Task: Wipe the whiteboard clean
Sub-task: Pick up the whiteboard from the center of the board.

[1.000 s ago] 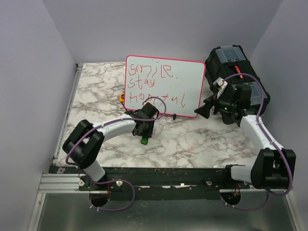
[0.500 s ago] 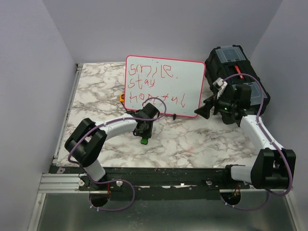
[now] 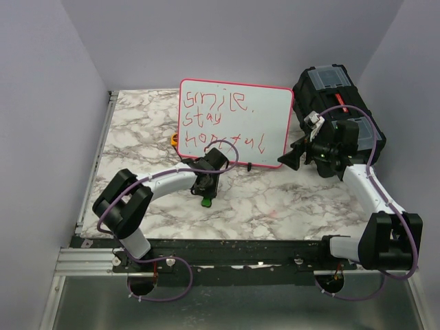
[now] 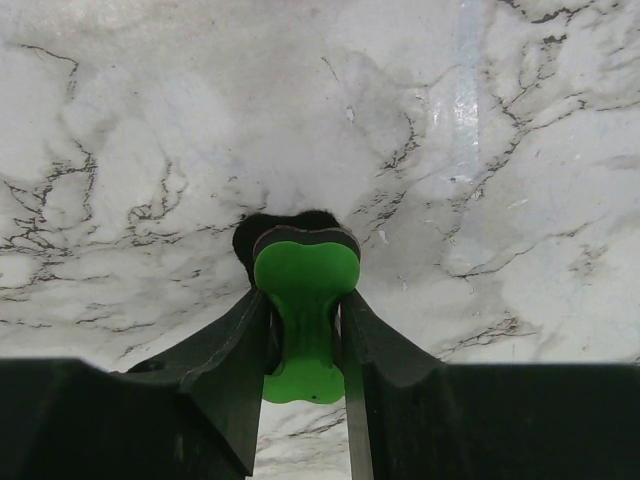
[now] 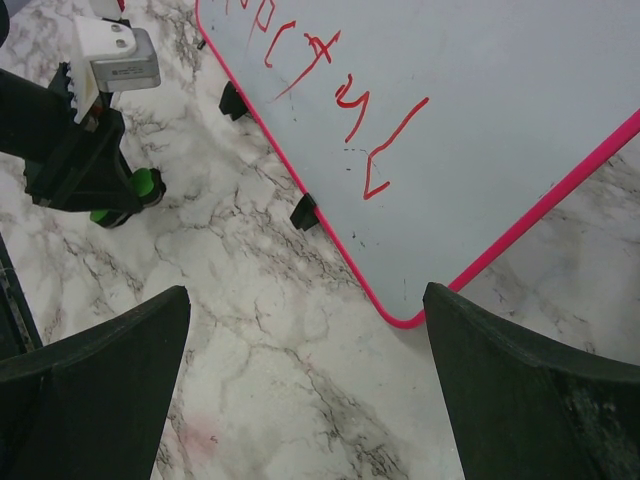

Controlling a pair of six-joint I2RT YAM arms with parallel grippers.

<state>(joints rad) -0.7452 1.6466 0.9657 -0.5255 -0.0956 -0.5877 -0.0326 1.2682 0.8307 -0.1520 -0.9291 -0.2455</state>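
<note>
Green plastic sits pinched in your left pincer [image 4: 303, 312]: both fingers are pressed against the sides of a small green piece [image 4: 302, 272] with a dark edge at its far end, low over the marble desk [image 3: 137, 130]. Seen from above, that pincer is just in front of the whiteboard [image 3: 234, 124], near its lower edge but apart from it. The whiteboard stands upright at the back middle of the desk, its red lettering all there. Your right pincer [image 5: 305, 300] is spread wide, with nothing between its fingers, and faces the board's lower right corner without touching it. A black toolbox [image 3: 337, 103] stands behind the right arm.

Against the frame a second ago, the left arm's elbow has slid slightly to the right. The left pincer, the right arm and the board sit where they were, and none of the lettering has been wiped.
</note>
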